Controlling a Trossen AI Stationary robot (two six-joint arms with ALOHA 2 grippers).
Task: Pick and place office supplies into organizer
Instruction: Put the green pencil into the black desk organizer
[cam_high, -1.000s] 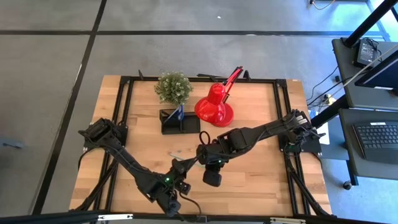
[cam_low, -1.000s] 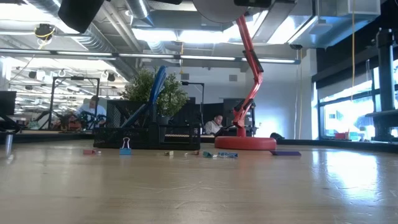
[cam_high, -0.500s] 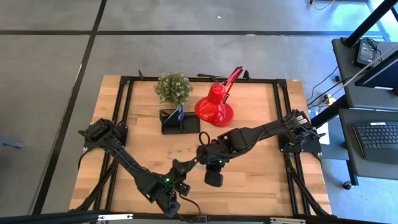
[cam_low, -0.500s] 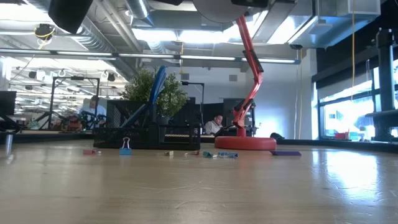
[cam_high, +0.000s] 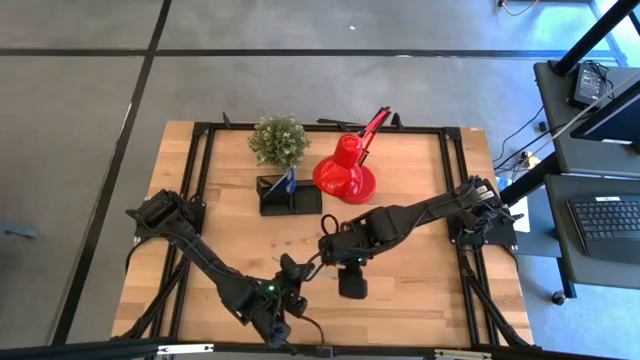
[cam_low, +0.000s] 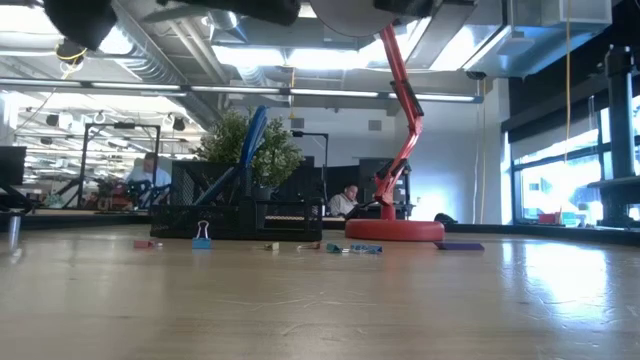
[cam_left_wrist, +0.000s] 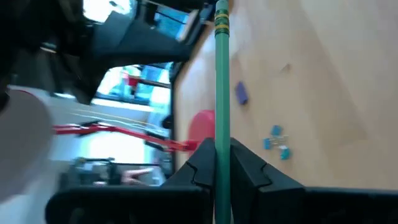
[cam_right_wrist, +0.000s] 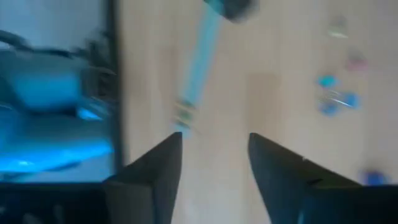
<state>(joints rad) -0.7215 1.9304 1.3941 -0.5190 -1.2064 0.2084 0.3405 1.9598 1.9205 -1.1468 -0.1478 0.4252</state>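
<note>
Gripping green pencil (cam_left_wrist: 222, 87) in left claw (cam_left_wrist: 222, 163), right claw (cam_right_wrist: 211, 163) released, organizer (cam_high: 290, 194) w/ blue scissors (cam_high: 289, 180).

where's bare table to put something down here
Free: the table's strip left of the plant and organizer, and the patch between the lamp and the right rail. Crowded: the middle and front, where clips lie and both arms cross.
</note>
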